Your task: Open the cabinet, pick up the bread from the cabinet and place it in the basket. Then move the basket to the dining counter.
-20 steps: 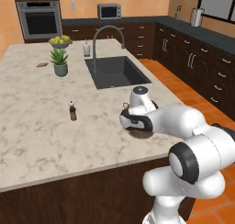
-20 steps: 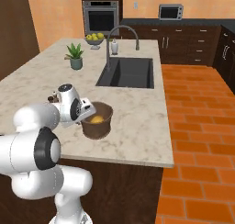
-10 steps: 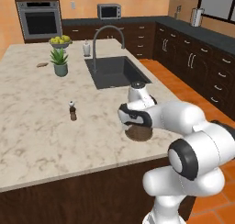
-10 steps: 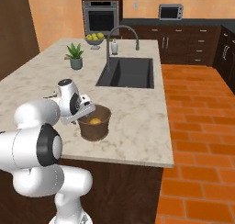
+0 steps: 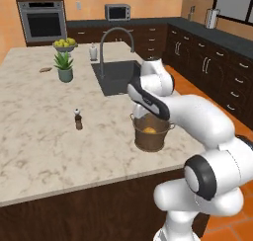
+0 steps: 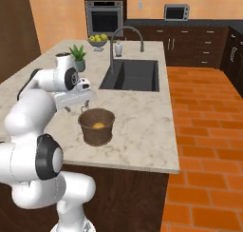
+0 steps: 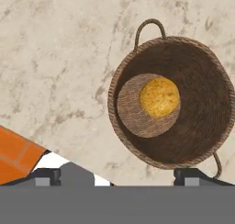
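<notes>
The brown basket (image 5: 150, 137) (image 6: 96, 129) (image 7: 202, 103) stands upright on the beige dining counter (image 5: 39, 136) (image 6: 142, 126) (image 7: 55, 58), near its front edge. The golden bread (image 5: 150, 130) (image 6: 98, 125) (image 7: 159, 97) lies on the basket's bottom. My gripper (image 5: 147, 112) (image 6: 79, 104) (image 7: 118, 177) hangs open just above the basket, toward its rim, holding nothing. In the hand view the fingertips (image 7: 43, 175) stand wide apart. The wire handle loops (image 7: 149, 25) stick up and out from the basket's rim. The cabinet is out of view.
The dark sink (image 5: 118, 77) (image 6: 133, 74) and arched faucet (image 5: 114, 37) (image 6: 127, 36) lie behind the basket. A small bottle (image 5: 78, 119), a potted plant (image 5: 64, 67) (image 6: 78, 56) and a fruit bowl (image 5: 65, 43) (image 6: 98, 39) stand farther off. The counter's corner and the orange floor (image 7: 13, 149) are close.
The gripper has let go of the basket and risen off it. The basket with the bread stays on the counter where it was set.
</notes>
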Robot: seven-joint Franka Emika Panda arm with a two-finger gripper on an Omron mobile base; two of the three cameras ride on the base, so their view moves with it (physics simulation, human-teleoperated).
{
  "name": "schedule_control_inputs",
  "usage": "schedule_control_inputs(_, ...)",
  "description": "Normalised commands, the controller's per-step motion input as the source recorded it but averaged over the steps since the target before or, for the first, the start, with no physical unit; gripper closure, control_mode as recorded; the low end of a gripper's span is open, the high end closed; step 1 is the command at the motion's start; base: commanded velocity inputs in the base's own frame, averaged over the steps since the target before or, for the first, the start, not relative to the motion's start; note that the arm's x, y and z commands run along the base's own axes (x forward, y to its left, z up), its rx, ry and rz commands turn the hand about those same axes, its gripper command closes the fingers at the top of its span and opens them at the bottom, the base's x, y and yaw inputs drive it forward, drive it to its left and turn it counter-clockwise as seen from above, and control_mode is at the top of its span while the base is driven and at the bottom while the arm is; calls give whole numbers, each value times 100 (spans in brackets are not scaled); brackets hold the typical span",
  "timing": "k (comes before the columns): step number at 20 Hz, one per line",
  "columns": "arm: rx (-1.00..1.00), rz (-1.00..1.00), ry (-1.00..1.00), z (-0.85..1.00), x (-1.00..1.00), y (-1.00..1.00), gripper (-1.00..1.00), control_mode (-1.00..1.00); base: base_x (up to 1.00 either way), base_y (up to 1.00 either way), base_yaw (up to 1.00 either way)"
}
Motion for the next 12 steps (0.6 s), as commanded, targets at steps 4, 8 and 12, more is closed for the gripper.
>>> schedule_control_inputs(4, 0, -10, -19, 81, -100, 0, -100, -100, 0, 0, 0)
schedule_control_inputs(8, 0, -3, -28, 52, -100, 2, -100, -100, 0, 0, 0)
schedule_control_inputs(12, 0, 0, -20, 22, -99, 15, -100, -100, 0, 0, 0)
